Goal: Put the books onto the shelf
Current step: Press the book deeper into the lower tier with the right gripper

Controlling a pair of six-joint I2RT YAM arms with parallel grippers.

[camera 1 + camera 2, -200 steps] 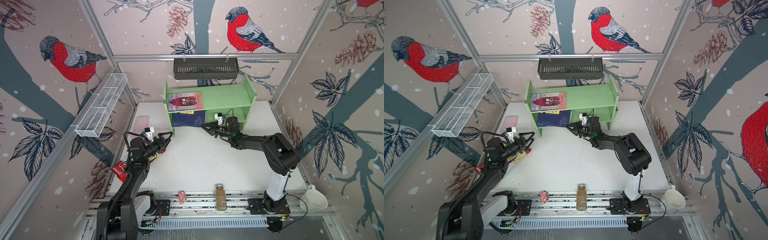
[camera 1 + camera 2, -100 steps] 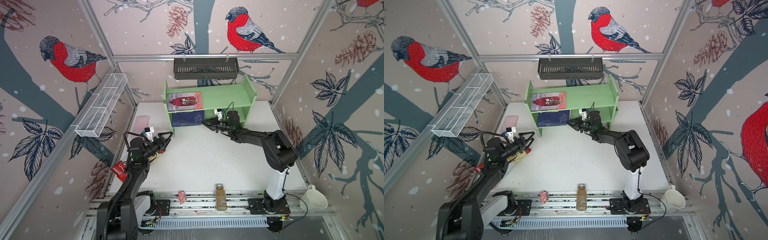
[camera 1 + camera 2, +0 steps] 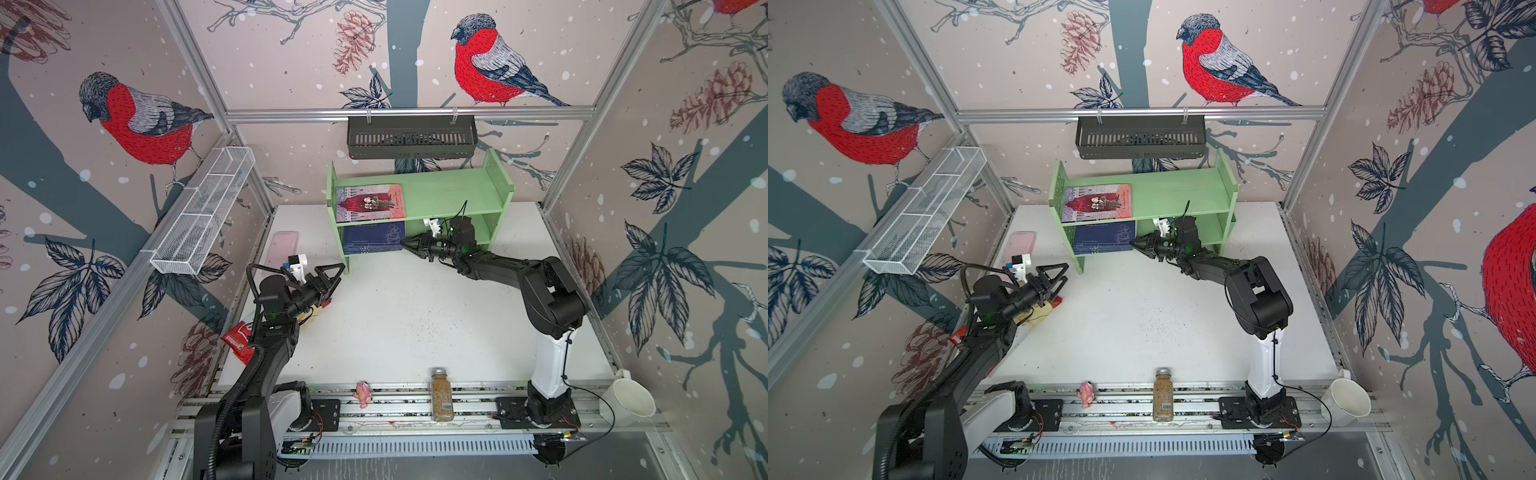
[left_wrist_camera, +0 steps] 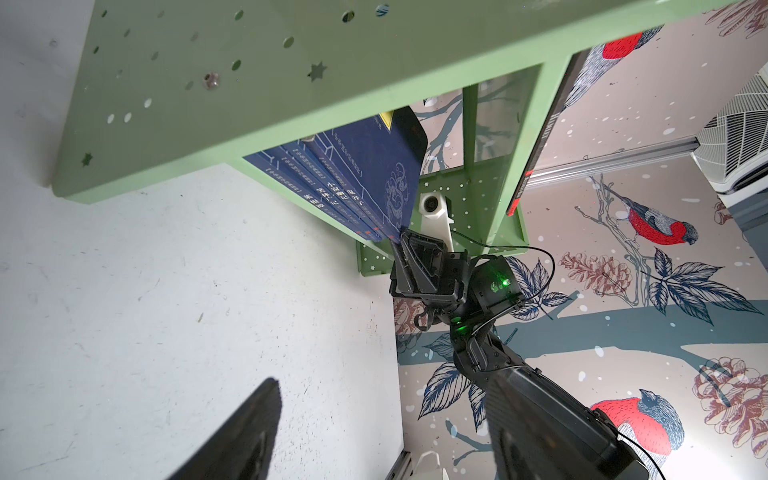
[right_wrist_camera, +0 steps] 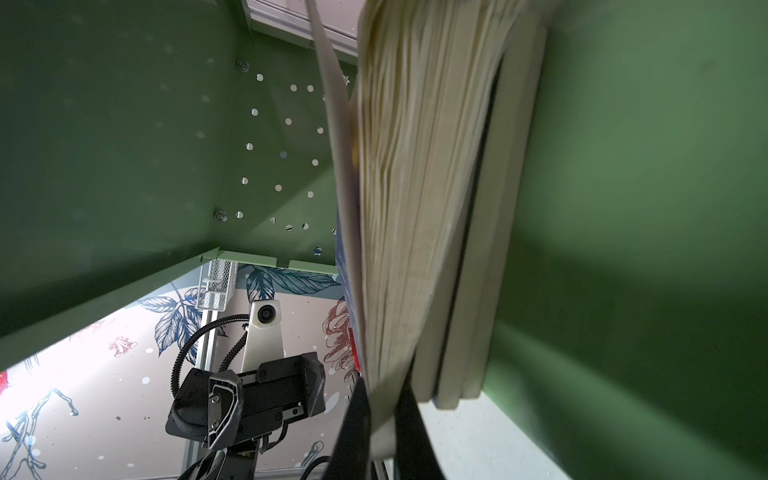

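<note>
Navy books (image 3: 372, 242), thin matte paperbacks with cream page edges, lie stacked flat in the lower tier of the green wooden shelf (image 3: 449, 192), beneath the pink-red book (image 3: 370, 203) on the top tier. My right claw (image 3: 404, 244) is closed at the stack's front corner, seemingly pinching the top one's pages. My left claw (image 3: 336, 276) hangs wide open and empty over the white table (image 3: 415, 324).

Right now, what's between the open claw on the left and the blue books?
Only a short stretch of open air lies between the left gripper and the navy books; both top views show it.
</note>
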